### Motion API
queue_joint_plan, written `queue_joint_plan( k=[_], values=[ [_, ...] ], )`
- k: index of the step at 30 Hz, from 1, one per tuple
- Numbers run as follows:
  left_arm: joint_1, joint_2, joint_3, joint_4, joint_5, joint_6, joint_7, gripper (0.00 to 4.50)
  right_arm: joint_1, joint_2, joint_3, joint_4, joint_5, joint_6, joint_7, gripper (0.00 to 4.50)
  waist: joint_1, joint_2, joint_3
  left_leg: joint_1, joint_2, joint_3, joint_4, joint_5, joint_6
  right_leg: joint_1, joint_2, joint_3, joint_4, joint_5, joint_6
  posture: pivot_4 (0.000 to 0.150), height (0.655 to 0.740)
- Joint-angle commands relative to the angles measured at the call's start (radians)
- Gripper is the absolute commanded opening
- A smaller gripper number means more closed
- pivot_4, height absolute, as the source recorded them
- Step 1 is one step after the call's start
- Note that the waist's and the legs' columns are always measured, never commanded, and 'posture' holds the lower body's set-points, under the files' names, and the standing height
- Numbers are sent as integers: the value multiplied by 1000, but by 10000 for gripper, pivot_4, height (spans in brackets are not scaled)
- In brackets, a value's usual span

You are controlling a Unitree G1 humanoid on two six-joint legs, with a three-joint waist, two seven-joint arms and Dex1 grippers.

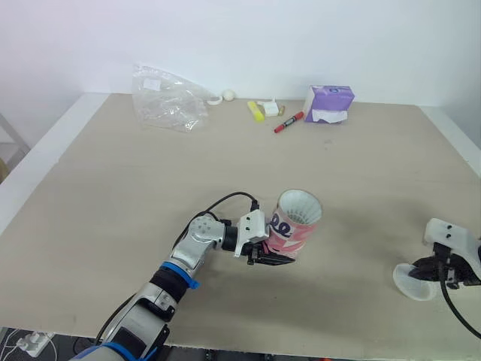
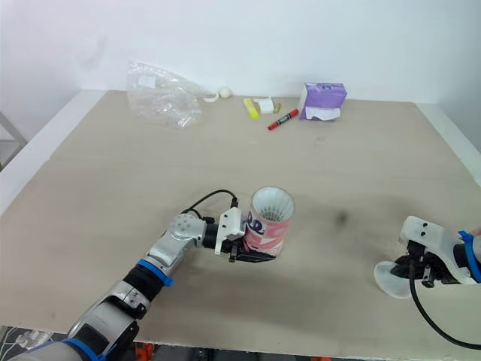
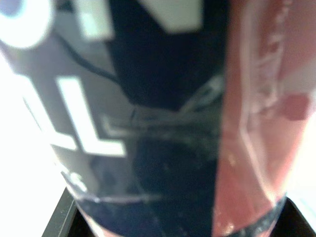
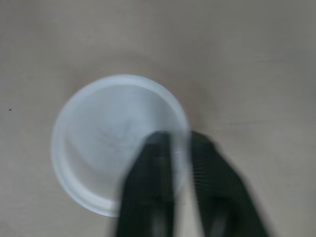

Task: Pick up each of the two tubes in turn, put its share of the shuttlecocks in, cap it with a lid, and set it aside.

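Your left gripper had its fingers clamped on the pink printed cylindrical tube, mouth up, at the front middle of the beige desk. Your right gripper had its fingers pinching the rim of the round white plastic lid, front right.

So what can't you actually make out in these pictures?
- How many shuttlecocks sit in the tube: head views, its wall hides all below the mouth.
- The tube's lettering: left wrist view, too close and blurred.
- Whether the right pincer really grips the lid: right wrist view, blurred.
- The pale round thing at the far edge of the table: too small.
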Motion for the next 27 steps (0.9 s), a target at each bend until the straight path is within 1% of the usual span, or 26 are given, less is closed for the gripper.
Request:
queue_joint_plan(
  k=[1,5,8,11,12,15,17,20,23,27],
  values=[
    [1,9,2,8,11,-11,1,25721,-5,10,0,-9,0,-10,-1,373,0,0,0,0,0,0,0,0,0,0,0,0,0,0,0,1500,7400],
    [-3,12,3,17,12,-16,1,25721,-30,1,-33,-57,20,-9,-1,373,-1,0,0,1,0,0,0,0,0,0,0,0,0,1,0,1500,7400],
    [-7,12,4,29,13,-20,3,25721,-91,-25,-71,-148,79,41,24,373,-2,0,0,1,0,1,0,0,0,0,0,1,0,2,-1,1500,7400],
    [-11,13,5,43,17,-27,4,25721,-226,-59,-89,-275,161,106,40,373,-5,6,3,1,0,3,0,2,1,0,0,2,0,4,0,1500,7400],
    [-13,13,6,46,18,-29,5,25721,-293,-67,-81,-325,199,135,45,373,-4,7,4,1,0,4,0,2,1,0,0,2,0,5,0,1500,7400],
    [-18,13,8,58,22,-34,9,25721,-498,-62,-26,-448,303,235,39,373,-3,9,4,1,2,3,0,3,1,-1,1,1,0,5,-1,1500,7400],
    [-21,11,8,65,23,-37,11,25721,-624,-30,28,-506,347,285,27,373,-3,6,5,1,4,2,0,3,1,-1,3,0,0,5,-3,1500,7400],
    [-25,9,8,71,25,-39,13,25721,-777,37,128,-552,353,316,17,373,-2,3,6,0,4,2,0,3,0,-1,3,0,0,5,-3,1500,7400],
    [-25,7,5,74,29,-42,15,25721,-870,107,218,-572,330,318,14,373,-4,2,6,-1,2,3,1,4,0,-2,1,1,-1,6,-2,1500,7400],
    [-23,9,6,73,32,-41,16,25721,-928,174,297,-562,288,304,11,373,-3,2,6,-3,2,4,1,4,0,-3,0,1,-1,7,-1,1500,7400]
  ],
)
